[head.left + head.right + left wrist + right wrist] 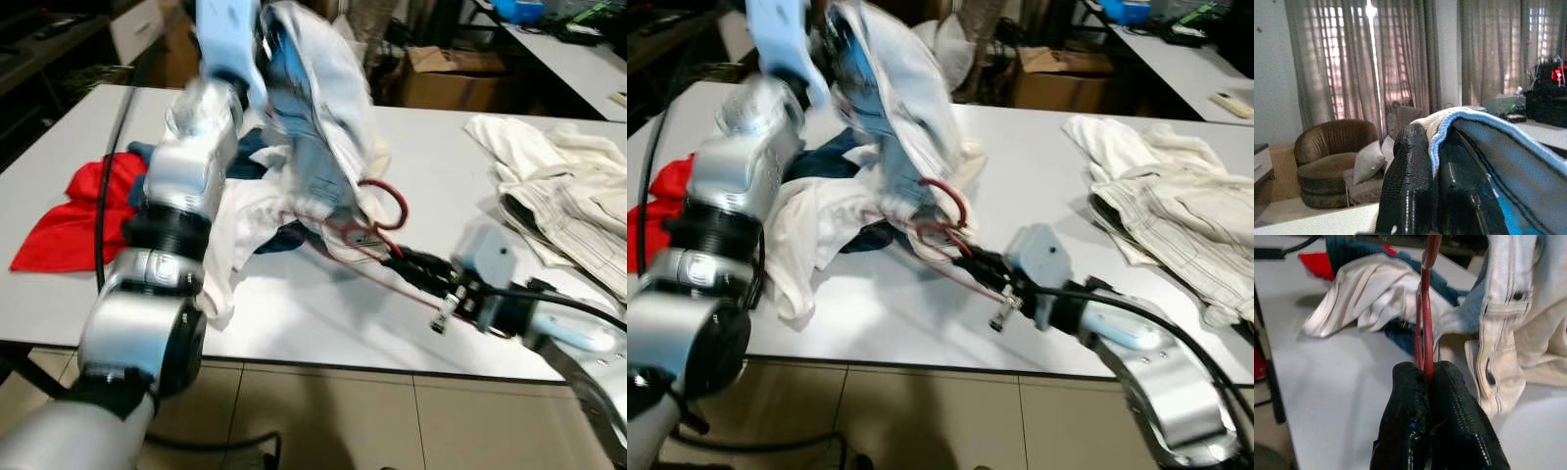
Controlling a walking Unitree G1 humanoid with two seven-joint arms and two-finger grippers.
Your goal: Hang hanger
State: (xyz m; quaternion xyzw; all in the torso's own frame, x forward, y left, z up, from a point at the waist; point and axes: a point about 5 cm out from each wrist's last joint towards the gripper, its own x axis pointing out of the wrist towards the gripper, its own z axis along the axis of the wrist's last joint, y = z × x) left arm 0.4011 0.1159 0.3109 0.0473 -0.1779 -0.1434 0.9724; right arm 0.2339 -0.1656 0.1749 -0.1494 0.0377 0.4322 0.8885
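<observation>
A: Why is the pale garment (323, 108) held up above the white table (431, 166) by the left gripper (1436, 181)?

B: It appears to be lifted so that its body hangs free. The black fingers (1405, 186) are seen closed on a blue-edged fold of the cloth, so the garment is carried from the top.

A: And where is the red hanger (370, 227) kept?

B: It is held low, near the middle of the table, just beside the hanging garment's lower edge. The right gripper (1431, 382) is closed on its thin red wire, with the hook pointing away towards the cloth.

A: Why that arrangement?

B: Probably so the hanger can be threaded into the garment while the cloth is kept taut. A snag on the heap of white and dark blue clothes (260, 211) beneath is to be feared. The red cloth (83, 211) on the left and the cream clothing (558, 196) on the right are left well apart.
</observation>
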